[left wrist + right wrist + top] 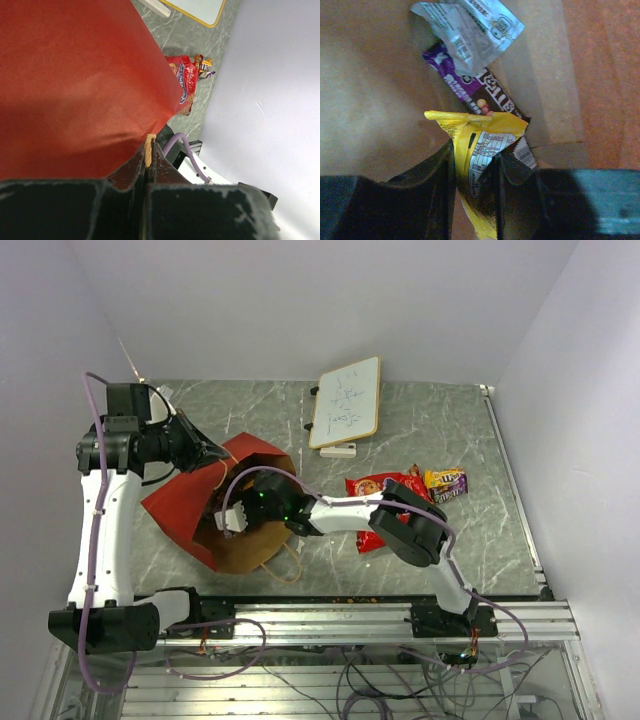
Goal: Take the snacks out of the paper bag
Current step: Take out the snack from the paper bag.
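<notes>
A grey-green marbled table (492, 528) stands enclosed by plain pale walls (300, 300) behind and on both sides. A small wood-framed whiteboard (346, 402) lies near its far edge. The light is soft and even.

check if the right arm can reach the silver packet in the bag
Probably not yet: the right hand is inside the bag but shut on the yellow packet. The silver packet lies uncovered just beyond, over the purple bar; nothing else blocks it.
</notes>
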Controlling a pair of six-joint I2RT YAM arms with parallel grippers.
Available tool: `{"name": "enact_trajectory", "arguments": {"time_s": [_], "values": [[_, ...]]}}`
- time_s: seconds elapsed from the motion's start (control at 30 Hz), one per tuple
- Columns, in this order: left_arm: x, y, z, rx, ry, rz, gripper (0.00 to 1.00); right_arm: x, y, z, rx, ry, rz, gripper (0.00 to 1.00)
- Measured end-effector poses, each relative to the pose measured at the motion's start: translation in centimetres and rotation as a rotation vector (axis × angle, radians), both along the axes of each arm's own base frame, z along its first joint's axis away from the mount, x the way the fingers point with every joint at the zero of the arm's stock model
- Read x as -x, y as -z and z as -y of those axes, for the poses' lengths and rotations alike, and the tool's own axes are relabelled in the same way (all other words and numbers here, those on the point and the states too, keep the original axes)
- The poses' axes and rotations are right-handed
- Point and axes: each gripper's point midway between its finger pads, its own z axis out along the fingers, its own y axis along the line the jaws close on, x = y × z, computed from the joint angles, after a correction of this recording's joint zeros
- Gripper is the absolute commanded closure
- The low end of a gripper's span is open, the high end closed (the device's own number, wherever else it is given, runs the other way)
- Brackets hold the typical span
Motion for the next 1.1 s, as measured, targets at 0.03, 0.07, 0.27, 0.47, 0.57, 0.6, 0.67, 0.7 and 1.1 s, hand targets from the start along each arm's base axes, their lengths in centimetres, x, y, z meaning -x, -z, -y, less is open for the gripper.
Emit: {"name": "enact_trajectory", "arguments": {"time_s": [0.03,0.07,0.27,0.47,0.57,0.6,0.67,0.7,1.1], "values": [[0.0,0.1,0.0,-0.001,0.002,-0.001,0.93,0.3,0.1,0.1,-0.002,-0.001,-0.014,1.00],[-0.1,0.1,0.0,-0.003,0.005,-0.001,0.93,0.6,0.3,0.2,-0.002,-0.004,-0.029,1.00],[-0.1,0.3,-0.1,-0.016,0.022,0.009,0.93,2.3,-0.1,1.1,-0.031,-0.001,-0.142,1.00],[-0.4,-0.1,0.1,-0.008,0.025,0.043,0.93,4.9,-7.4,3.2,-0.169,-0.001,-0.253,1.00],[-0.4,-0.3,0.1,-0.005,0.026,0.054,0.93,6.0,-12.1,4.3,-0.257,0.001,-0.290,1.00],[-0.4,-0.3,0.1,-0.005,0.026,0.055,0.93,6.3,-13.5,4.8,-0.282,0.009,-0.309,1.00],[-0.5,-0.3,0.1,-0.006,0.026,0.060,0.93,6.8,-15.8,5.8,-0.321,0.032,-0.347,1.00],[-0.6,-0.3,0.1,-0.006,0.025,0.063,0.93,6.9,-16.6,6.3,-0.336,0.049,-0.365,1.00],[-0.6,1.4,0.1,0.001,0.016,0.042,0.93,5.4,-16.8,19.7,-0.497,0.479,-0.513,1.00]]}}
